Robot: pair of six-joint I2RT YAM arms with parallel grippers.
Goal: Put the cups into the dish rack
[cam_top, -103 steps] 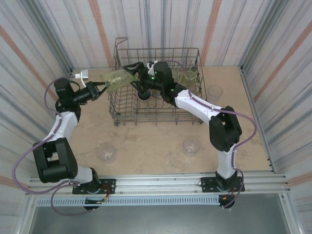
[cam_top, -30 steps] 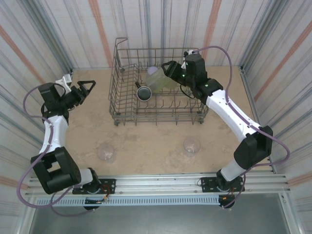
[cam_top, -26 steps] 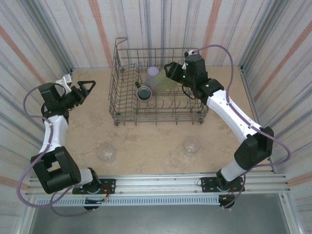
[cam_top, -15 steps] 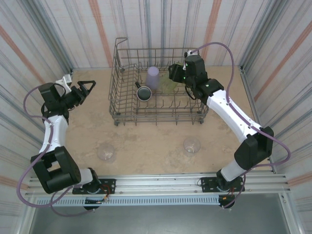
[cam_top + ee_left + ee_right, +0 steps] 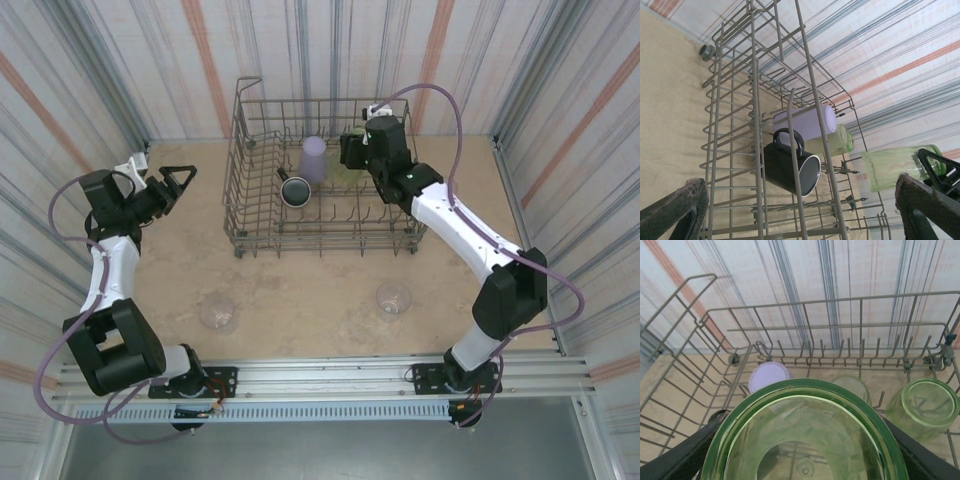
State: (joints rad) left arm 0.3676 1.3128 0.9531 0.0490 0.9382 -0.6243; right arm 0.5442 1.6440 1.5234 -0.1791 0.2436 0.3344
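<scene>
1. Right gripper pinches a yellow-green cup over the dish rack, near the lavender cup.
2. Left gripper hangs spread wide, left of the rack.
3. 3 clear cups sit on the table.

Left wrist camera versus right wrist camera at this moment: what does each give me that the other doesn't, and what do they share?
Left wrist: the black mug with its handle, sitting in the dish rack, and the held green cup seen side-on. Right wrist: an end-on look at that cup between the right gripper fingers, plus a second green cup further right in the rack. Shared: the lavender cup, the held cup and the rack's wires and tines.
</scene>
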